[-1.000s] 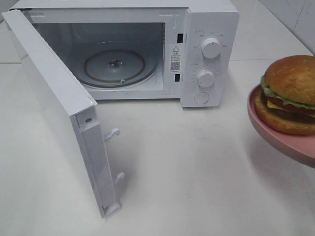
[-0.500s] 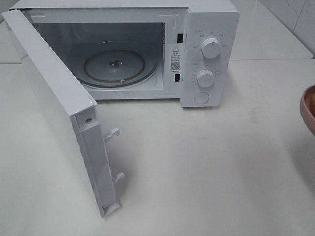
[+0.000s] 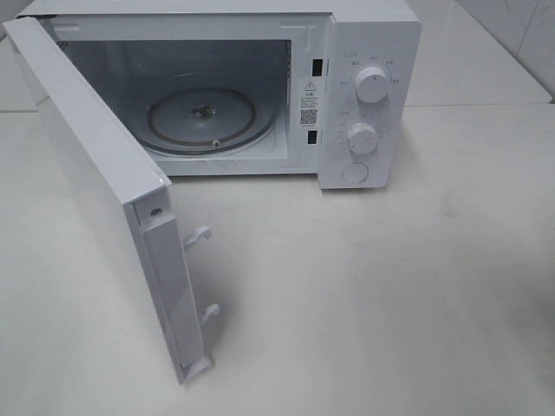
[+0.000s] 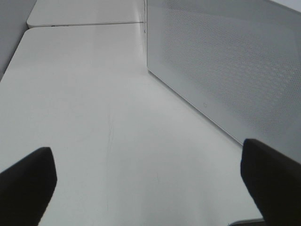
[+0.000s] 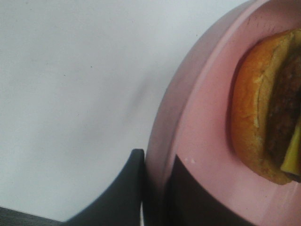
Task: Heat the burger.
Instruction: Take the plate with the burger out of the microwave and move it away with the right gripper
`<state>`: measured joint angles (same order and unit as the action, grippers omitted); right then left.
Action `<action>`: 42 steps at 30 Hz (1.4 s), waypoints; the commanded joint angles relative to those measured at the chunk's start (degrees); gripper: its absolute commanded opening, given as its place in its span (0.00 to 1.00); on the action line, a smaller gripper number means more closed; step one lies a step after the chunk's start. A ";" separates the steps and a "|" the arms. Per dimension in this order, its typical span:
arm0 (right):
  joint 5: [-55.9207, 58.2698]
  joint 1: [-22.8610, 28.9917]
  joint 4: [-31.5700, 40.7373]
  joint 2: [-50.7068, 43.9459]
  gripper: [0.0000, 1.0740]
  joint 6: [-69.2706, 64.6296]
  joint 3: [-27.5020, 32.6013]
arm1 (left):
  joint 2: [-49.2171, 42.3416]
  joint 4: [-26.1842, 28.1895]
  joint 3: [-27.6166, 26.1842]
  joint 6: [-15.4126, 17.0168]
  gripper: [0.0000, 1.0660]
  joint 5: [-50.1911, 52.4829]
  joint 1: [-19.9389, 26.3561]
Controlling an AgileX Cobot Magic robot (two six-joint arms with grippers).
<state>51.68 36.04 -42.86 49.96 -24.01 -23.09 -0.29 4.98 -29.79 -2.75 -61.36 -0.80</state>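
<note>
Right wrist: right gripper (image 5: 157,188) clamped on pink plate (image 5: 197,141) rim | burger (image 5: 263,117) beyond fingertips, tall, soft, likely topples | hold plate level | left gripper (image 4: 150,183) jaws apart, empty.

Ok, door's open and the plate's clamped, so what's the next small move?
Probably set the plate down on the counter at the right and let go. The right gripper is shut on its rim, with the burger on it; the door stands wide and the turntable is bare.
</note>
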 commanded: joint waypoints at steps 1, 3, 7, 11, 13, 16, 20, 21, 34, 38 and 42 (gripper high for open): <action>-0.46 -0.06 -5.39 2.41 0.02 -6.47 -0.46 | -0.40 0.23 0.17 -0.11 0.94 0.17 0.11; -0.69 -0.06 -6.30 5.96 0.03 -10.66 -0.52 | -0.40 0.23 0.17 -0.11 0.94 0.17 0.11; -1.49 -0.06 -7.45 10.37 0.03 -15.47 -0.52 | -0.40 0.23 0.17 -0.11 0.94 0.17 0.11; -2.58 -0.06 -8.31 15.36 0.03 -21.03 -0.52 | -0.40 0.23 0.17 -0.11 0.94 0.17 0.11; -3.27 -0.06 -8.59 16.21 0.03 -22.29 -0.52 | -0.40 0.23 0.17 -0.11 0.94 0.17 0.11; -6.36 -0.06 -9.80 20.40 0.03 -27.39 -0.52 | -0.40 0.23 0.17 -0.11 0.94 0.17 0.11; -8.71 -0.06 -12.43 27.39 0.03 -34.61 -0.57 | -0.40 0.23 0.17 -0.11 0.94 0.17 0.11; -8.71 -0.06 -12.43 27.39 0.03 -34.61 -0.57 | -0.40 0.23 0.17 -0.11 0.94 0.17 0.11; -8.82 -0.06 -20.00 44.98 0.04 -46.41 -5.33 | -0.40 0.23 0.17 -0.11 0.94 0.17 0.11; -9.40 -1.15 -22.23 50.53 0.04 -48.07 -8.14 | -0.40 0.23 0.17 -0.11 0.94 0.17 0.11; -11.23 -2.86 -22.35 53.29 0.05 -48.07 -9.63 | -0.40 0.23 0.17 -0.11 0.94 0.17 0.11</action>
<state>37.53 33.69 -63.03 103.13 -71.73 -32.26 -0.29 4.98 -29.79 -2.75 -61.36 -0.80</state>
